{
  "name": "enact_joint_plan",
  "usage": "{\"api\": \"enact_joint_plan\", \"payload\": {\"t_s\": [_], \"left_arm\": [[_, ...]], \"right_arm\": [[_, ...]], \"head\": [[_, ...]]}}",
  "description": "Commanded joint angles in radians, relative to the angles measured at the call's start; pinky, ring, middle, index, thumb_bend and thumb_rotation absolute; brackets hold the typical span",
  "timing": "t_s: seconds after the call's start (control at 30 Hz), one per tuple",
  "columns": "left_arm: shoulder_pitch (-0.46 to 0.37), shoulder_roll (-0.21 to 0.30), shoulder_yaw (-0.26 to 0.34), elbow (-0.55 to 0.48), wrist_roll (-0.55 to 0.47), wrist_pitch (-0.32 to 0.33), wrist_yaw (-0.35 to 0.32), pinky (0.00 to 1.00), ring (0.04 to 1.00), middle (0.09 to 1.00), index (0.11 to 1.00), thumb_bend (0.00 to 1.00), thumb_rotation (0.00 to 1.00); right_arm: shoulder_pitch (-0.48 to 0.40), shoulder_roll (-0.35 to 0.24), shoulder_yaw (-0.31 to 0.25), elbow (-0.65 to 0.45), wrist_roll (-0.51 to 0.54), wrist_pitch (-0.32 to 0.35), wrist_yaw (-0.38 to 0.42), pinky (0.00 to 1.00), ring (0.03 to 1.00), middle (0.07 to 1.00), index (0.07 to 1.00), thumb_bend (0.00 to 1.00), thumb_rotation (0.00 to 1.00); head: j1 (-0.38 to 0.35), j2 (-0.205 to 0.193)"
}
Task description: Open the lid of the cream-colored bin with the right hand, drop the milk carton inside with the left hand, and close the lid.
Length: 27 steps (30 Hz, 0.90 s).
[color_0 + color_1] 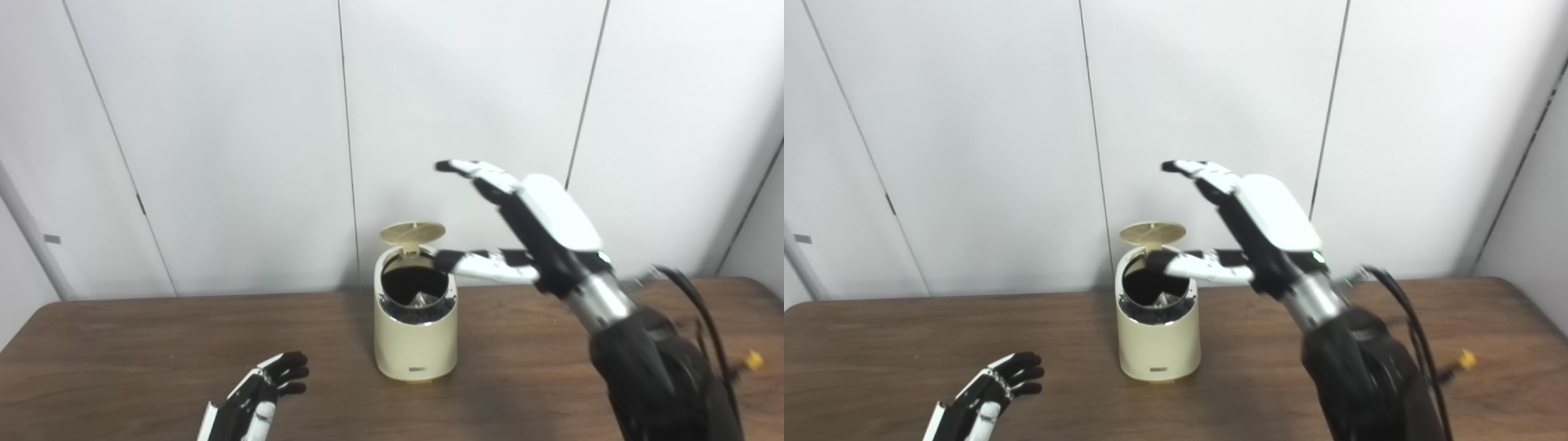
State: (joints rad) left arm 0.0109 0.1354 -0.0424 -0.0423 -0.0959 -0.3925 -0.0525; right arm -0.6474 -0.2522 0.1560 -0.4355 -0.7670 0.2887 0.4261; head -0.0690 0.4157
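The cream-colored bin [415,343] stands on the wooden table [122,343] near its middle. Its round lid [411,233] is tipped up at the back, leaving the dark opening uncovered. Inside, a pale pointed shape [422,298] shows, probably the milk carton's top. My right hand [533,233] is raised just right of the bin, open, fingers spread; its thumb reaches over the bin's rim, and the other fingers are well above the lid. My left hand [257,398] hovers above the table at the front left, open and holding nothing, well apart from the bin.
White wall panels [245,122] stand right behind the table. A black cable with a yellow connector [754,360] hangs at the right, along my right forearm.
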Motion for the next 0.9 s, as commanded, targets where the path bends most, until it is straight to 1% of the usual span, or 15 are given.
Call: {"api": "enact_joint_plan", "payload": {"t_s": [0.0,0.1,0.2,0.3,0.4,0.47,0.63,0.73,0.87], "left_arm": [[0.005,-0.008,0.008,-0.021,0.006,-0.006,-0.005,0.72,0.766,0.791,0.794,0.15,0.66],[0.006,-0.011,0.014,-0.016,0.012,-0.019,-0.008,0.71,0.768,0.795,0.795,0.14,0.65],[0.009,-0.016,0.018,-0.017,0.007,-0.021,-0.01,0.71,0.761,0.792,0.796,0.15,0.65],[0.012,-0.023,0.02,-0.025,-0.005,-0.012,-0.012,0.72,0.76,0.789,0.796,0.16,0.71],[0.012,-0.027,0.024,-0.022,-0.017,-0.012,-0.017,0.73,0.762,0.789,0.794,0.16,0.75],[0.014,-0.03,0.025,-0.027,-0.037,0.002,-0.025,0.75,0.765,0.79,0.794,0.19,0.77],[0.016,-0.039,0.029,-0.045,-0.041,0.019,-0.033,0.75,0.765,0.787,0.789,0.18,0.78],[0.016,-0.042,0.031,-0.047,-0.036,0.015,-0.037,0.74,0.762,0.79,0.79,0.19,0.83],[0.02,-0.047,0.032,-0.057,-0.037,0.027,-0.038,0.74,0.761,0.79,0.79,0.2,0.83]], "right_arm": [[-0.066,-0.01,0.006,0.023,-0.019,0.003,-0.001,0.83,0.93,0.888,0.869,0.74,0.92],[-0.095,-0.009,0.026,0.09,-0.025,-0.008,-0.01,0.83,0.941,0.891,0.872,0.77,0.9],[-0.11,-0.005,0.039,0.136,-0.029,-0.004,-0.02,0.87,0.956,0.894,0.883,0.78,0.87],[-0.125,-0.008,0.051,0.186,-0.036,-0.013,-0.033,0.89,0.97,0.9,0.885,0.78,0.87],[-0.137,0.006,0.06,0.228,-0.042,0.009,-0.028,0.9,0.976,0.911,0.89,0.79,0.87],[-0.146,0.016,0.067,0.252,-0.046,0.026,-0.024,0.91,0.984,0.92,0.896,0.78,0.87],[-0.161,0.024,0.082,0.29,-0.058,0.045,-0.03,0.9,0.981,0.916,0.883,0.79,0.85],[-0.169,0.026,0.09,0.304,-0.065,0.055,-0.029,0.91,0.983,0.91,0.869,0.81,0.86],[-0.17,0.025,0.099,0.304,-0.063,0.073,-0.018,0.89,0.982,0.883,0.836,0.83,0.85]], "head": [[0.0,0.002],[-0.001,0.002],[-0.002,0.001],[-0.003,0.003],[-0.003,0.003],[-0.005,0.003],[-0.003,0.002],[0.0,0.003],[0.001,0.003]]}}
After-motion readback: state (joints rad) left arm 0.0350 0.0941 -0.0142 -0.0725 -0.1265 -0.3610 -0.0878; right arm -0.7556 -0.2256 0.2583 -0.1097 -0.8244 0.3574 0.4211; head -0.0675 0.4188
